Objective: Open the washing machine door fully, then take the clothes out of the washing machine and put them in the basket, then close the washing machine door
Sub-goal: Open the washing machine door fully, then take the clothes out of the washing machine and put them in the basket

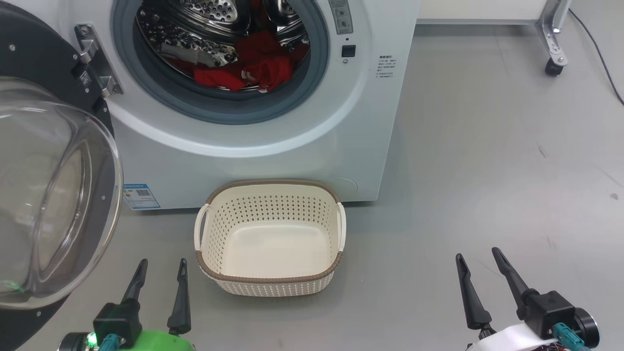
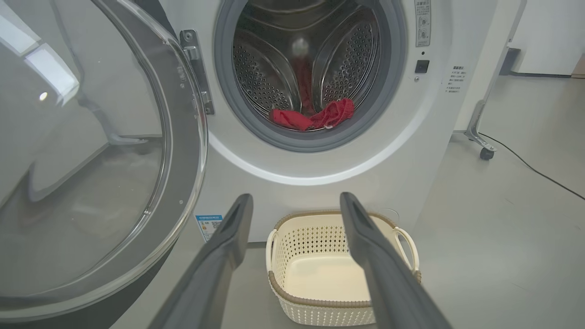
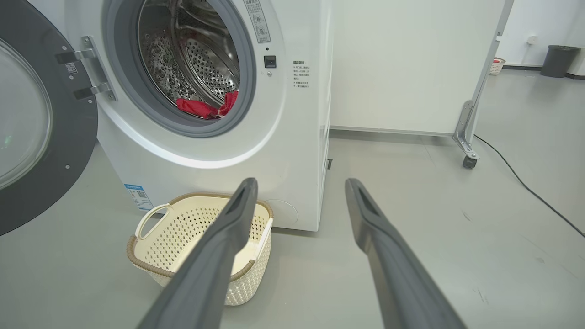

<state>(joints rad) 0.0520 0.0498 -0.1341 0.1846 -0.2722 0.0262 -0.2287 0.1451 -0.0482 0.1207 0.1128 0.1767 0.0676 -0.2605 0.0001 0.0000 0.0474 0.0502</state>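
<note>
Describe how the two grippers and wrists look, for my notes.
The left gripper has two long, tapered dark fingers on a black block, a bright green wrist shell and a teal plug. The right gripper matches, but with a white wrist shell.

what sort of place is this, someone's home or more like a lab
Likely a lab or test space, not a home: the washing machine stands on a bare grey floor, beside a white panel on a wheeled metal leg, with a cable trailing across it.
</note>
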